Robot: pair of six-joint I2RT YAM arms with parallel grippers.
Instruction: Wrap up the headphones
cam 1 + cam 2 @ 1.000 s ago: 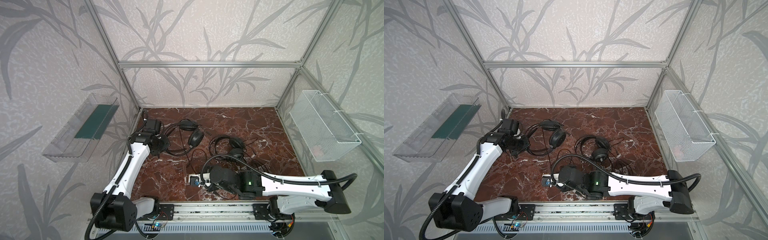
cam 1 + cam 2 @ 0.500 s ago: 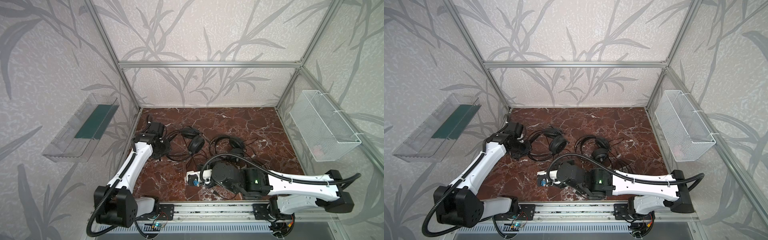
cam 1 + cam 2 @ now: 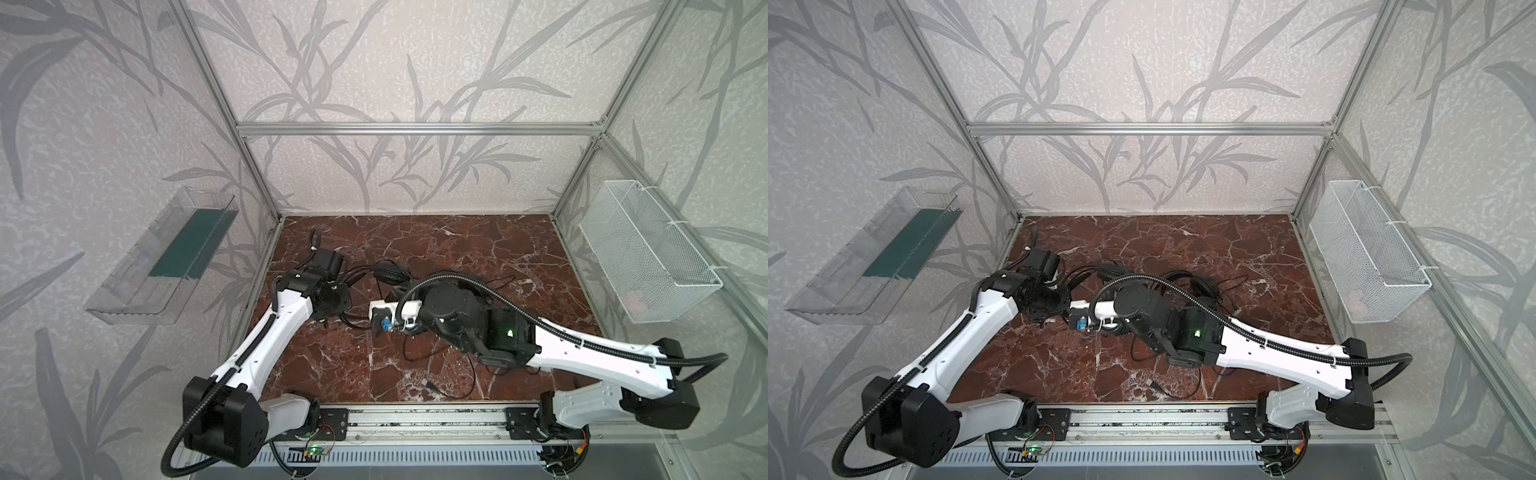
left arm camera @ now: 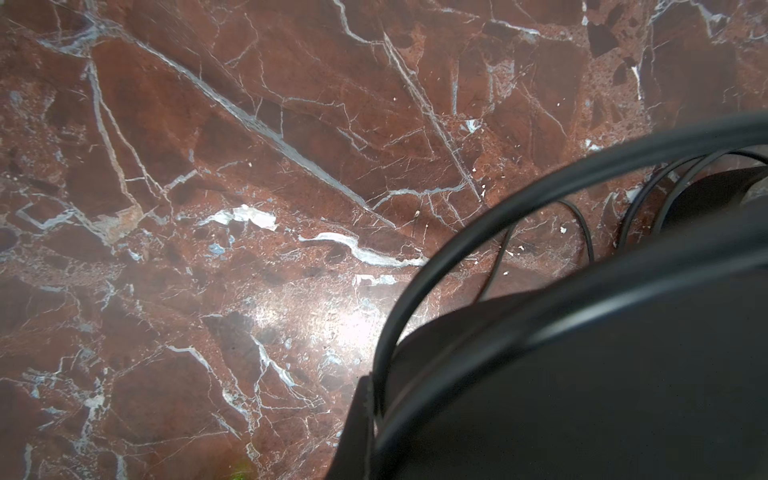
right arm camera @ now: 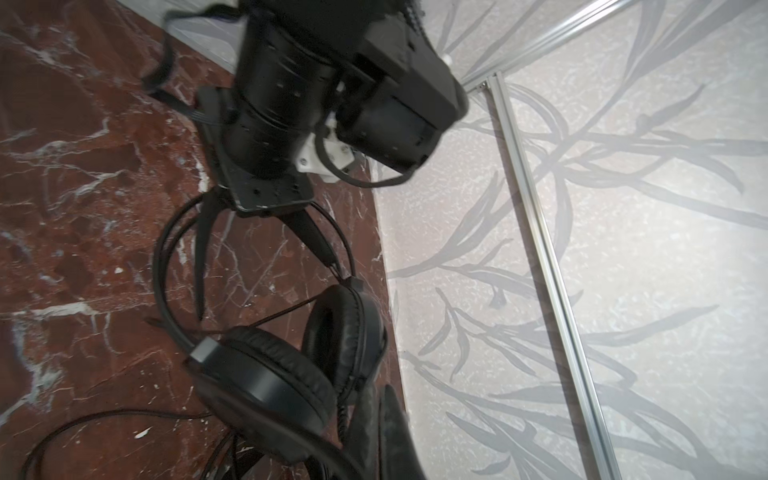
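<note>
One pair of black headphones (image 3: 390, 275) lies left of the middle of the red marble floor, its two padded earcups (image 5: 291, 374) side by side. My left gripper (image 5: 331, 262) comes down on its thin wire headband (image 4: 457, 232) and is shut on it next to an earcup. My right gripper (image 5: 384, 419) is shut, its fingers pressed together high above the floor; whether it pinches a cable is not visible. In both top views its fingers hide under the wrist. A second pair of headphones (image 3: 1200, 284) lies behind my right forearm, mostly covered. Thin black cable (image 3: 432, 384) loops toward the front.
A clear plastic bin (image 3: 166, 257) hangs on the left wall and a white wire basket (image 3: 648, 253) on the right wall. Aluminium frame posts stand at the floor's corners. The arms' mounting rail (image 3: 415, 419) runs along the front edge. My two wrists are close together.
My right wrist has moved back from the front of the floor and higher up. My left gripper has shifted a little lower with the headband.
</note>
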